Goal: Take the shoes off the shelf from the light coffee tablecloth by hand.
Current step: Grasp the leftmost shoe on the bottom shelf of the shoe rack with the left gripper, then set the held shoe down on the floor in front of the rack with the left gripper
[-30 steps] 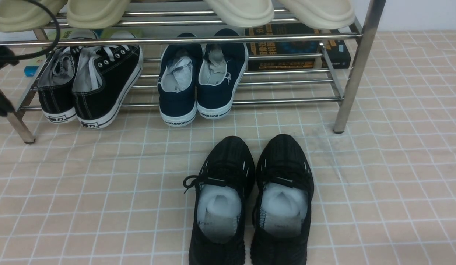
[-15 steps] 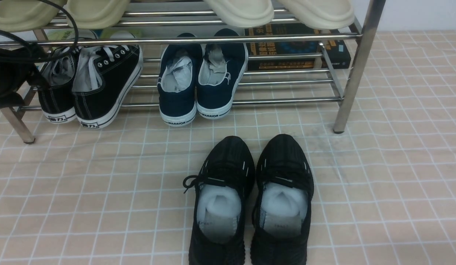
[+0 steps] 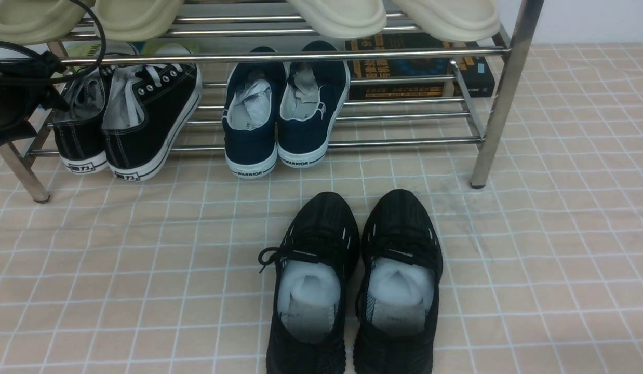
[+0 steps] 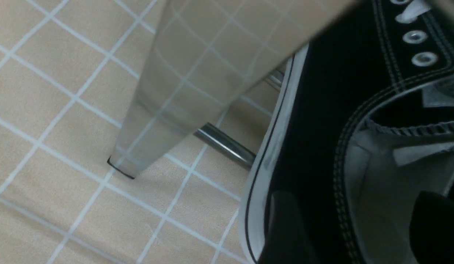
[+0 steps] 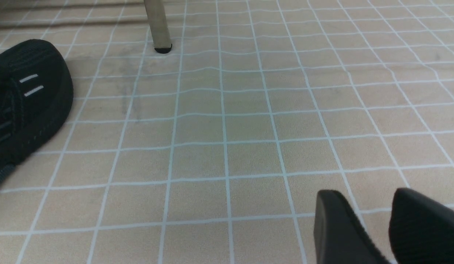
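At the left end of the shelf's [image 3: 280, 56] lowest tier, the shoes [image 3: 129, 122] sit side by side with their heels toward the front camera, pushed out past the front rod above the light coffee tablecloth [image 3: 560, 234]. The left gripper [image 4: 355, 200] is at the outer shoe of the pair, its jaws spread. Its fingers [image 4: 285, 231] straddle the shoe's side wall near the heel opening, one over the black canvas outside and the other over the grey lining inside; whether they touch it cannot be told. The right gripper [image 5: 373, 234] is well apart from the pair, over bare cloth, its fingers parted with nothing between them. Counted: two black canvas sneakers, two navy slip-ons [image 3: 282, 114] beside them on the same tier, two black knit shoes [image 3: 352, 280] on the cloth in front, four cream slippers [image 3: 342, 15] on the tier above, and one dark book [image 3: 420, 67] behind the rods.
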